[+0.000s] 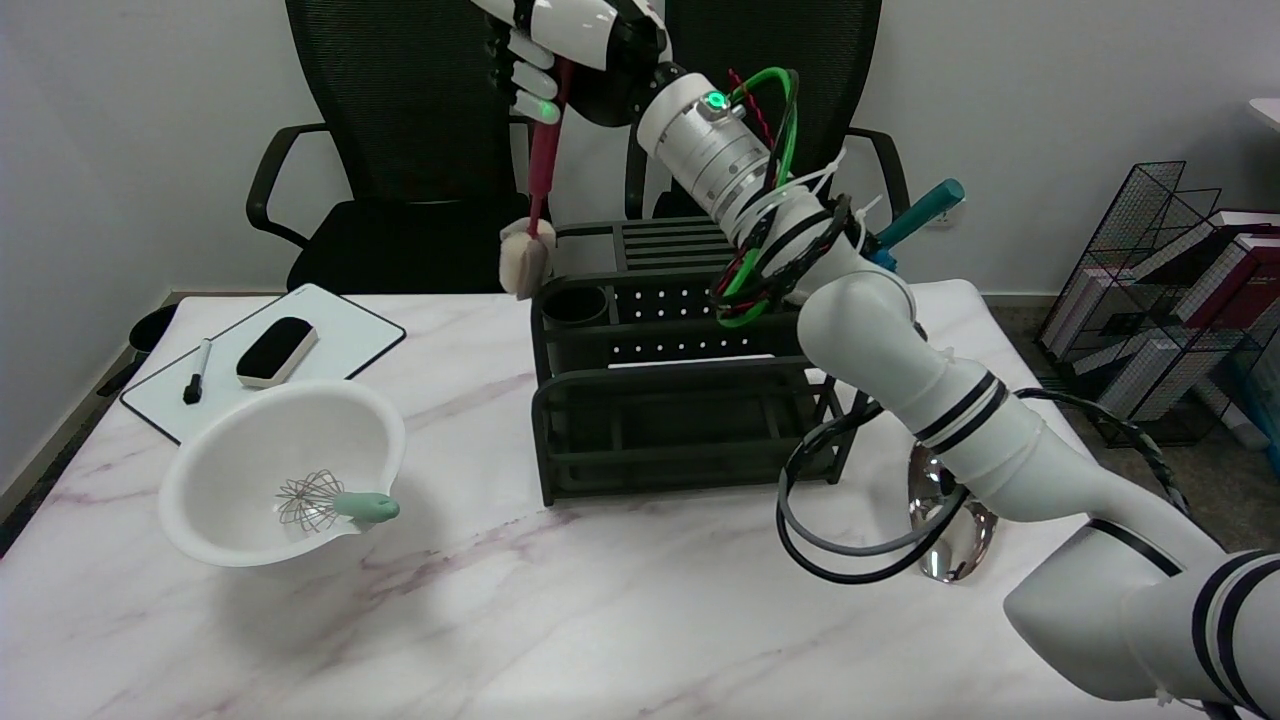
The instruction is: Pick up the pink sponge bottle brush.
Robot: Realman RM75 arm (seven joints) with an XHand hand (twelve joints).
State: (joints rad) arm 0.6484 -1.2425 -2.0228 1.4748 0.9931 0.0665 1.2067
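While the right arm stretches up and across the rack (pixel 640 400), its hand (pixel 560 50) grips the brush (pixel 540 170) high in the air.
Its fingers are wrapped round the top of the pink handle; the brush hangs nearly upright, long axis vertical, its pale sponge head pointing down, level with the rack's upper left corner, well above the tabletop (pixel 560 600).

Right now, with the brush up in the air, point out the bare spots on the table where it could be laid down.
The widest bare marble is the near strip in front of the white bowl and black rack. A smaller patch lies between the bowl and the rack. The right side is crowded by the right arm, its cables and a shiny metal object; the far left holds the whiteboard.
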